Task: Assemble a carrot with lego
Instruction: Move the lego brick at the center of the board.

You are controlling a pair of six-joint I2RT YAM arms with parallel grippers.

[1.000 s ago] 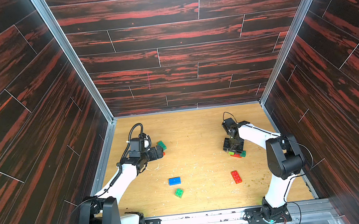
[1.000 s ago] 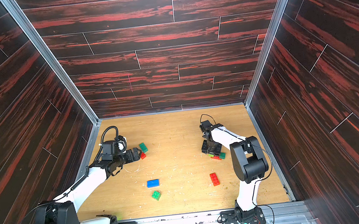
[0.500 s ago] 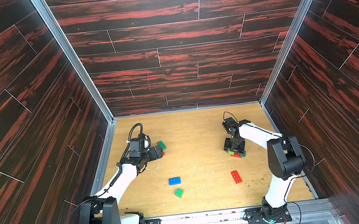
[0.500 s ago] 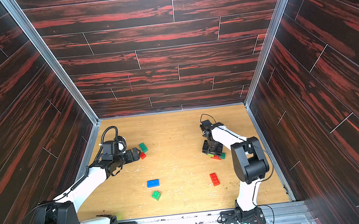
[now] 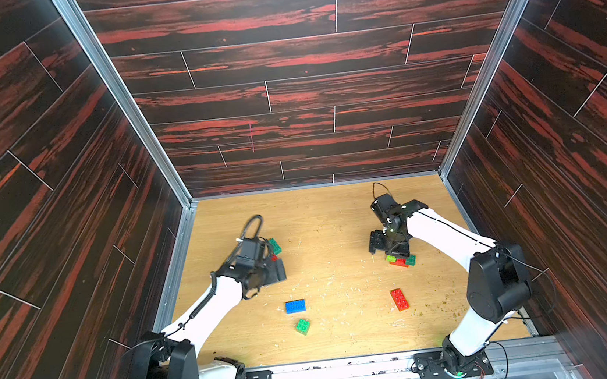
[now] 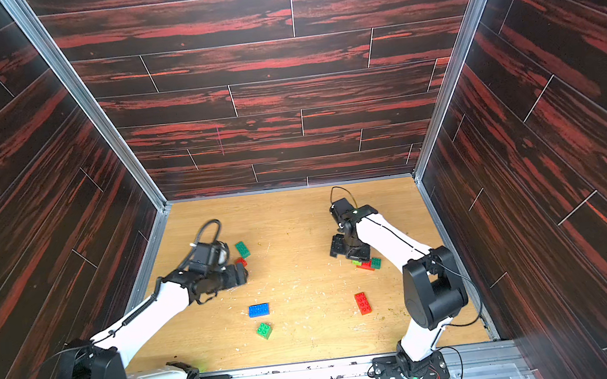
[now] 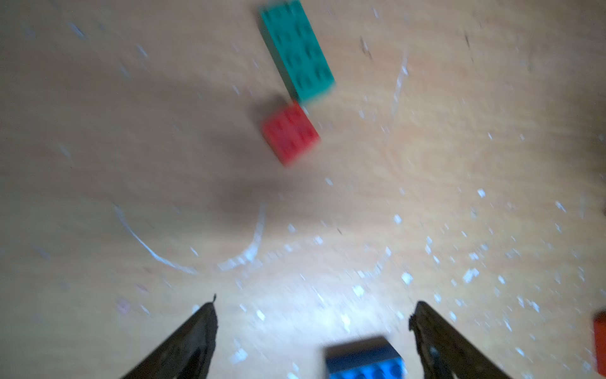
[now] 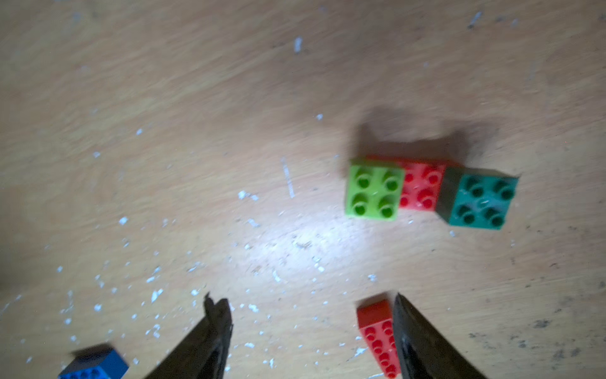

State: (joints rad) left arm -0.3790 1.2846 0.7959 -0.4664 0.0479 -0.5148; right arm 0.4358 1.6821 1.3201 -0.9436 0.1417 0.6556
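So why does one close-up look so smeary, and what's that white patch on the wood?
Left wrist view: smeared, likely motion blur; the teal brick and small red brick have fuzzy edges. Right wrist view: sharper, studs show on the lime brick, and a white glare patch washes out the table. Both top views: crisp.

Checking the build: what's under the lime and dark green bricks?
A red brick; its middle studs show between the lime brick and dark green brick. Its ends are covered.
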